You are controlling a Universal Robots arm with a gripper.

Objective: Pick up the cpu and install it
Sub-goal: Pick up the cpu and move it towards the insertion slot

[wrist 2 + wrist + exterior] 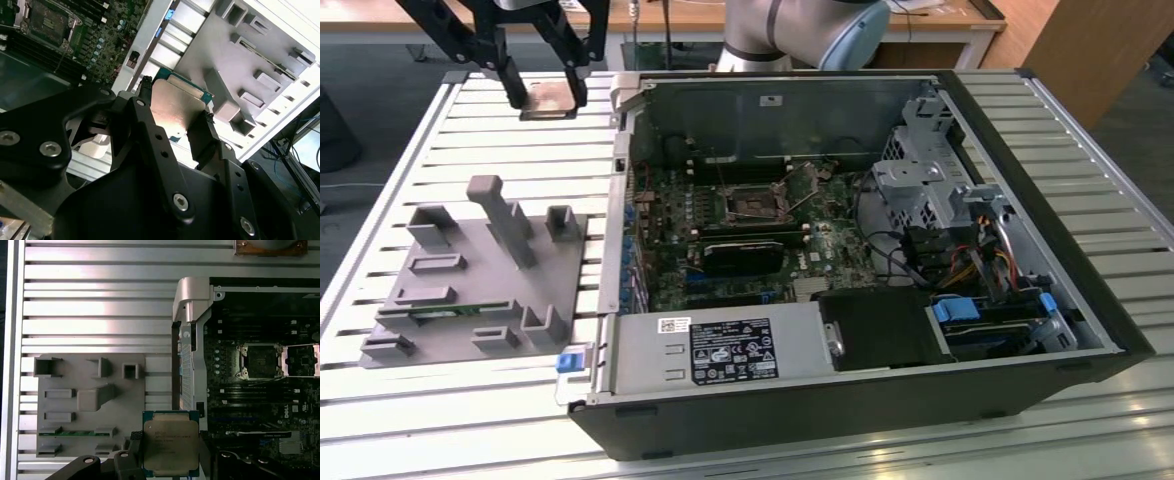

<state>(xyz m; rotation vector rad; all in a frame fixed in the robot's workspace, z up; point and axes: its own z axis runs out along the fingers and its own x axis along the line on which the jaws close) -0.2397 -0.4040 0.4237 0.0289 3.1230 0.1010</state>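
Note:
My gripper (pixel 547 100) hangs above the slatted table at the back of the exterior view's left, outside the open computer case, shut on the cpu (pixel 548 95). In the first wrist view the cpu (pixel 171 442) is a square silver-topped chip with a green rim, clamped flat between the black fingers (pixel 133 446). The second wrist view gives the cpu's shiny face (pixel 175 107) between the two fingertips (pixel 146 89). The open motherboard socket (pixel 750 205) sits inside the case, well to the exterior view's right of the gripper, and appears again as the socket (pixel 260 361) with its load plate flipped open.
A grey fixture plate (pixel 467 290) with upright posts and slots lies on the table (pixel 480 420) at the exterior view's left; a green memory stick (pixel 75 432) rests in one slot. The case wall (pixel 624 130) stands between gripper and motherboard. Cables and drive bays fill the case's right.

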